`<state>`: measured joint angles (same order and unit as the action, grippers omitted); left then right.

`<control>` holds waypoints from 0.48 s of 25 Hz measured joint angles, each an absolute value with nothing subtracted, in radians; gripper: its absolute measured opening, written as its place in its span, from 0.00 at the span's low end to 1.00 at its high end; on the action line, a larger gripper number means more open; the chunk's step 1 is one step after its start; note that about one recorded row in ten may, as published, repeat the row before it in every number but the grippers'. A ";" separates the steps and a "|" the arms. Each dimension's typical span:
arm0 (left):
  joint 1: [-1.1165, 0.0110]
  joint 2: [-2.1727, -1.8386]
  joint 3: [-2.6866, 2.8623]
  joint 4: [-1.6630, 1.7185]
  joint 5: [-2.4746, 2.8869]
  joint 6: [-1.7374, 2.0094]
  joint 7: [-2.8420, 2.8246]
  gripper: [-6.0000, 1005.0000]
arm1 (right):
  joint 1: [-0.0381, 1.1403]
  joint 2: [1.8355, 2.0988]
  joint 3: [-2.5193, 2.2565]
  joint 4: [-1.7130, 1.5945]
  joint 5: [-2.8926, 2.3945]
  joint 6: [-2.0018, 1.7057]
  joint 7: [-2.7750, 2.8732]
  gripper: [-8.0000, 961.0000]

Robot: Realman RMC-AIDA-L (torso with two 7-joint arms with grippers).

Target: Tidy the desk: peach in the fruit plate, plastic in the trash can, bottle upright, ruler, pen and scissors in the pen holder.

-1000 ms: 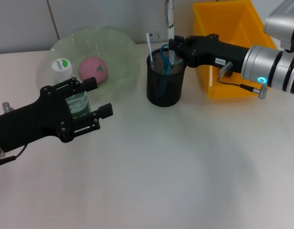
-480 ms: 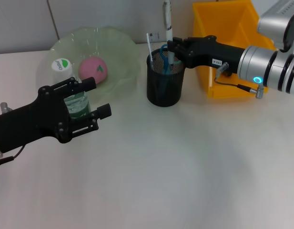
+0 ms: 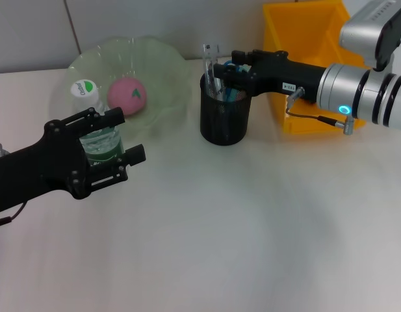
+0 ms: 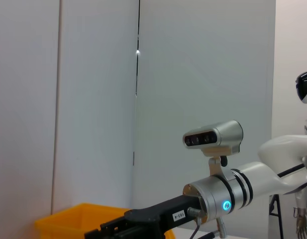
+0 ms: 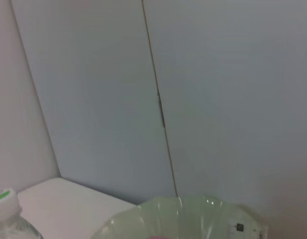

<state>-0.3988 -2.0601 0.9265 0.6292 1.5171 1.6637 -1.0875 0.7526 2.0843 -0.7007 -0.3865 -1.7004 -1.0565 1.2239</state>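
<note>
The right gripper [image 3: 221, 73] sits over the pen holder [image 3: 225, 114], grip unclear; the left gripper [image 3: 119, 136] is open near the bottle [image 3: 96, 140].

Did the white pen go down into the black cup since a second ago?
Yes. Before, the pen stood tall above the pen holder; now its top no longer pokes up, and the right gripper sits lower at the holder's rim.

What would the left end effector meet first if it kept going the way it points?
The left end effector already straddles the upright water bottle. Just past it sits the fruit plate holding the peach; the right gripper probably comes first, though depth is unclear.
</note>
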 joint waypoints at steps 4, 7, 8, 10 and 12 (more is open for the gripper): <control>-0.397 -2.060 0.926 0.634 1.517 1.669 -1.089 0.73 | 0.746 2.085 -0.703 -0.392 -1.682 -1.085 1.227 0.50; -0.396 -2.060 0.926 0.634 1.516 1.672 -1.090 0.73 | 0.742 2.085 -0.698 -0.394 -1.681 -1.092 1.240 0.62; -0.396 -2.060 0.926 0.634 1.516 1.673 -1.091 0.73 | 0.738 2.084 -0.695 -0.397 -1.680 -1.099 1.249 0.62; -0.395 -2.060 0.925 0.634 1.514 1.674 -1.112 0.73 | 0.706 2.082 -0.692 -0.422 -1.649 -1.167 1.277 0.63; -0.395 -2.060 0.925 0.634 1.514 1.674 -1.112 0.73 | 0.688 2.081 -0.694 -0.436 -1.630 -1.210 1.286 0.63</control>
<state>-0.3952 -2.0596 0.9249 0.6336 1.5141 1.6737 -1.1121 0.6877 2.0807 -0.6938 -0.4361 -1.6297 -1.2105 1.2864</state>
